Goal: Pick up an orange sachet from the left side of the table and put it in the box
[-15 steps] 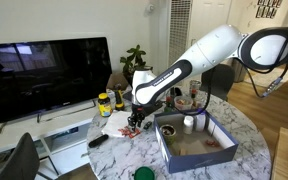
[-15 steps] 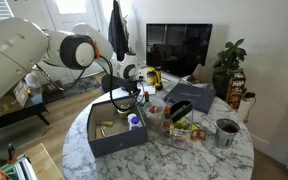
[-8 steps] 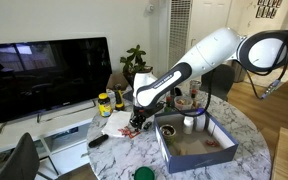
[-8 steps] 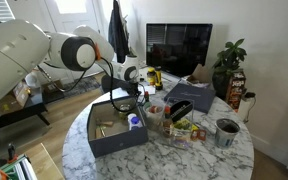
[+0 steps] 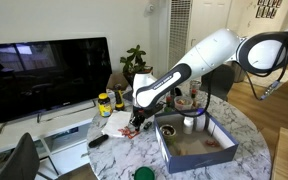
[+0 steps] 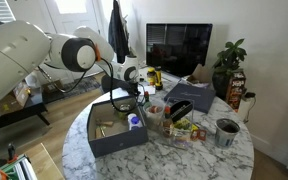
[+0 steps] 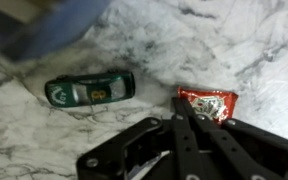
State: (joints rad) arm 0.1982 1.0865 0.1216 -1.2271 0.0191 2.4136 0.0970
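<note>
In the wrist view an orange sachet (image 7: 210, 100) lies on the marbled table (image 7: 234, 40). My gripper (image 7: 185, 108) has its two fingers pressed together, with the tips on the sachet's near edge. In both exterior views the gripper (image 5: 136, 121) (image 6: 125, 97) is down at the table top, just beside the blue-walled box (image 5: 196, 143) (image 6: 115, 137). In one exterior view the sachet shows beside the gripper.
A dark green toy car (image 7: 89, 90) lies on the table beside the sachet. A blurred blue box wall (image 7: 44, 25) fills the wrist view's top corner. Cups, bottles and a dark slab (image 6: 189, 97) crowd the table beyond the box. A TV (image 5: 44, 70) stands behind.
The gripper has shifted only slightly and stays low at the table beside the box. Nothing else has moved.
</note>
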